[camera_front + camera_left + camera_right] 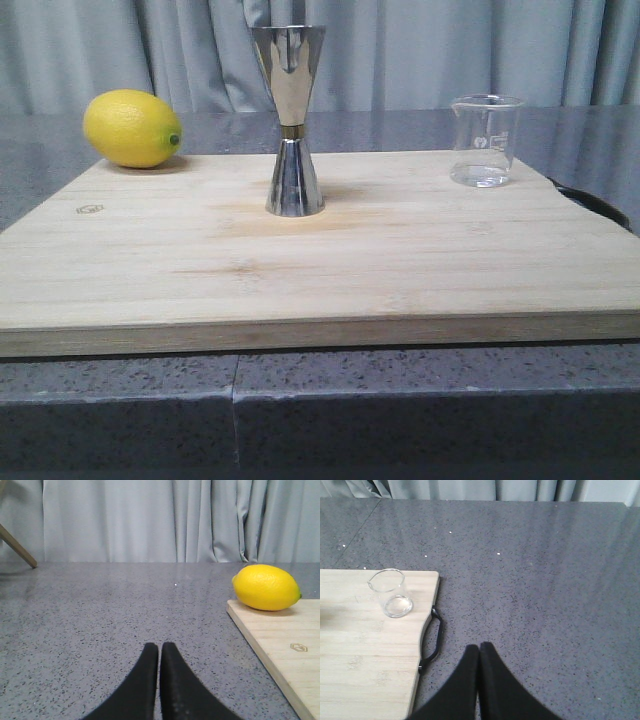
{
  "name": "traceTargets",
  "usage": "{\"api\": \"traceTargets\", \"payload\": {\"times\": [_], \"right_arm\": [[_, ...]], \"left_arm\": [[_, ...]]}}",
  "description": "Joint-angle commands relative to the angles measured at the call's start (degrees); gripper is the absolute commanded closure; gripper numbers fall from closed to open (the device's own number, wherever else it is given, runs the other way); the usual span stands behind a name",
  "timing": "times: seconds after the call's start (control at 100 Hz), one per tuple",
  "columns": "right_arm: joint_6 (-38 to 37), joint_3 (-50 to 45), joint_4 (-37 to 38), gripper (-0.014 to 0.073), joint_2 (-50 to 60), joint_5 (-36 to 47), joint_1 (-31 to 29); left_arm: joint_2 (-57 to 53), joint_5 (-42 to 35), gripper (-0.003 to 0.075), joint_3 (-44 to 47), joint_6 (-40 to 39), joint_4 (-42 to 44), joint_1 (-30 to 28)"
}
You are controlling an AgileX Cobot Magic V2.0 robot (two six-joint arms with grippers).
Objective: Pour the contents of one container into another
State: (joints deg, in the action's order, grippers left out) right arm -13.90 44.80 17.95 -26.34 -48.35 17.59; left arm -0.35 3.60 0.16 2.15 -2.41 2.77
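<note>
The clear glass beaker (486,140) stands upright at the far right of the wooden cutting board (300,270), with a little clear liquid at its bottom. The steel hourglass jigger (291,120) with its gold waist band stands upright near the board's middle back. In the right wrist view the beaker (392,593) sits near the board's corner, well off from my right gripper (479,647), which is shut and empty over the grey counter. My left gripper (159,646) is shut and empty, over the counter left of the board. Neither gripper shows in the front view.
A yellow lemon (132,128) lies at the board's far left corner, also seen as the lemon (266,587) in the left wrist view. A black handle (434,640) runs along the board's right edge. Grey curtains (420,50) hang behind the speckled counter (300,410).
</note>
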Motion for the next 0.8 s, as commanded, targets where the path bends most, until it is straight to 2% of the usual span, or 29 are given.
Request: {"api": "traceTargets", "payload": {"times": [0.0,0.72,0.79], "right_arm": [[0.5,1.9,1.7,0.0665,-0.3,4.0,0.0],[0.5,1.5,1.7,0.0665,0.9,4.4,0.2],[0.5,0.1,2.1,0.0665,3.5,5.0,-2.0]], "left_arm": [[-1.4,-5.0,0.0739,0.4,0.2,-0.5,-0.3],[-1.4,-5.0,0.0739,0.4,0.2,-0.5,-0.3],[-1.4,-5.0,0.0739,0.4,0.2,-0.5,-0.3]]}}
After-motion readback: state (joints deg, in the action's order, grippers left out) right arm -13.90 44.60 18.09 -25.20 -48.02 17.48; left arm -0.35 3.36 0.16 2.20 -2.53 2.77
